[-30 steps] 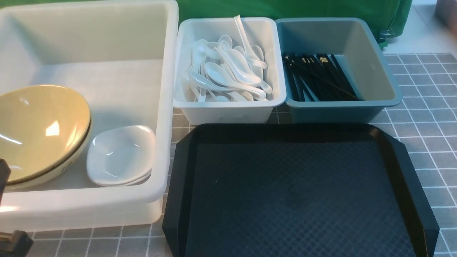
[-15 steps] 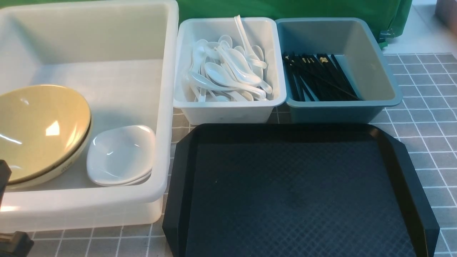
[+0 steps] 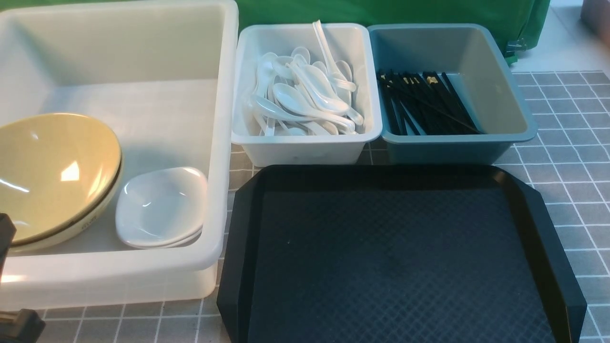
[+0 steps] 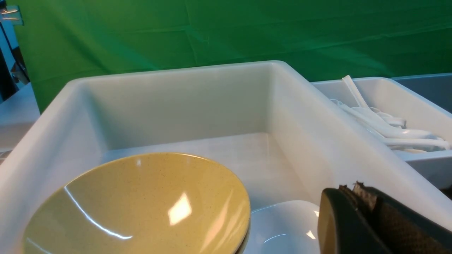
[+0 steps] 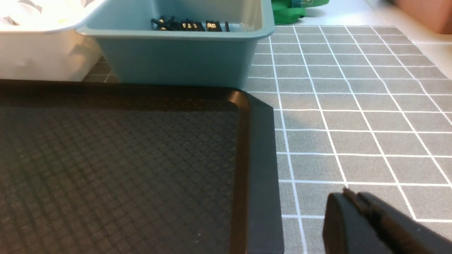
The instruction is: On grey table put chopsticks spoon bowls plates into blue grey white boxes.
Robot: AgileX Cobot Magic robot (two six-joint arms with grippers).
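The large white tub [image 3: 224,143] holds stacked yellow bowls [image 3: 52,176] and stacked small white plates [image 3: 159,207]; both show in the left wrist view, bowls [image 4: 141,208], plates [image 4: 282,225]. The small white box [image 3: 305,147] holds several white spoons [image 3: 305,102]. The blue-grey box [image 3: 448,147] holds several black chopsticks [image 3: 424,102]. My left gripper [image 4: 353,188] is shut and empty, at the tub's near edge in front of the bowls. My right gripper [image 5: 348,194] is shut and empty, low over the grey table [image 5: 353,116] right of the tray.
An empty black textured tray [image 3: 395,257] lies in front of the two small boxes. A green cloth [image 3: 381,12] hangs behind the boxes. The grey table [image 3: 567,143] extends to the right of the tray and blue-grey box.
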